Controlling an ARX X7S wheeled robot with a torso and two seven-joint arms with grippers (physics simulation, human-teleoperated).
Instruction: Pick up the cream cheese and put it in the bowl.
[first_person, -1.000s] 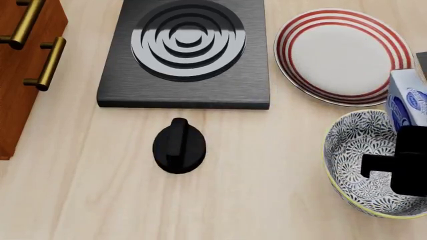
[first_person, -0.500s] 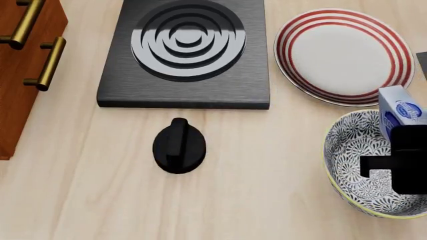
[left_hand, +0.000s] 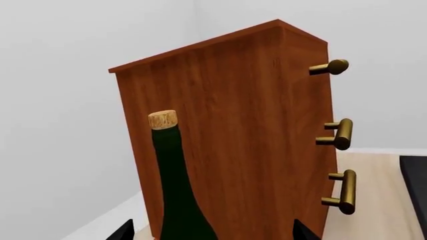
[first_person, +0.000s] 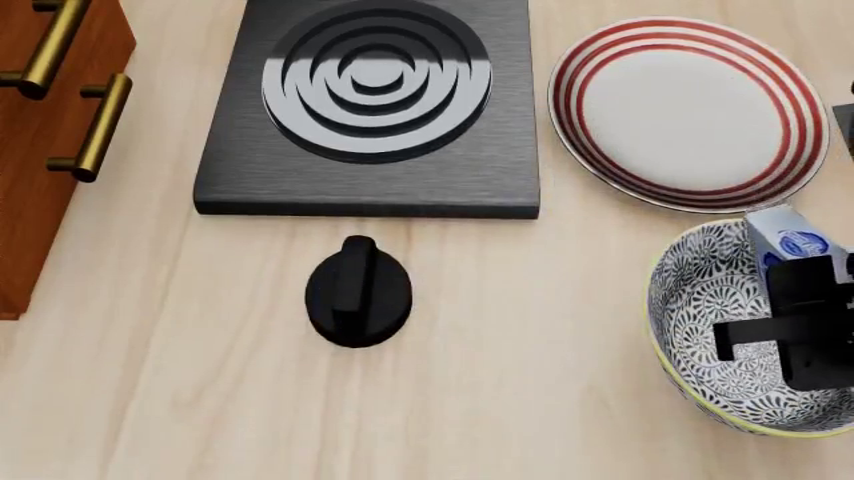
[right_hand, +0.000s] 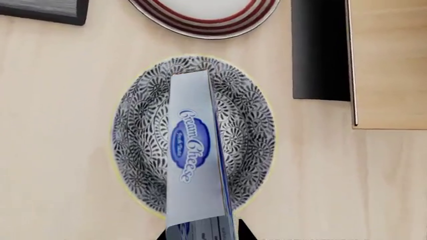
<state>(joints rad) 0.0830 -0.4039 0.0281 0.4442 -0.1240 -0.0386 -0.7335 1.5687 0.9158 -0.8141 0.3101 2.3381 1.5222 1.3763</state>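
**Operator:** While my right gripper (first_person: 810, 325) hangs over the bowl (first_person: 694, 330), its jaws are clamped on the cream cheese (right_hand: 195, 165), which I hold on end above the bowl's patterned inside. In the right wrist view the box covers the middle of the bowl, blue logo facing the camera.

**Observer:** Is the box touching the bowl?

**Operator:** I cannot tell; in the head view its top end sits just over the far rim, and the gripper hides the rest.

**Observer:** What lies around it?

**Operator:** The red-ringed plate (first_person: 687, 105) is just beyond the bowl. The black burner slab (first_person: 374, 110) lies left of the plate, with the black knob (first_person: 358, 292) on the table (first_person: 174, 380) in front of it. The wooden cabinet (first_person: 40, 130) is at the far left.

**Observer:** And your left gripper?

**Operator:** Only two dark tips show at the edge of its wrist view, so I cannot tell how it stands. That camera faces a corked green bottle (left_hand: 175, 190) beside the cabinet.
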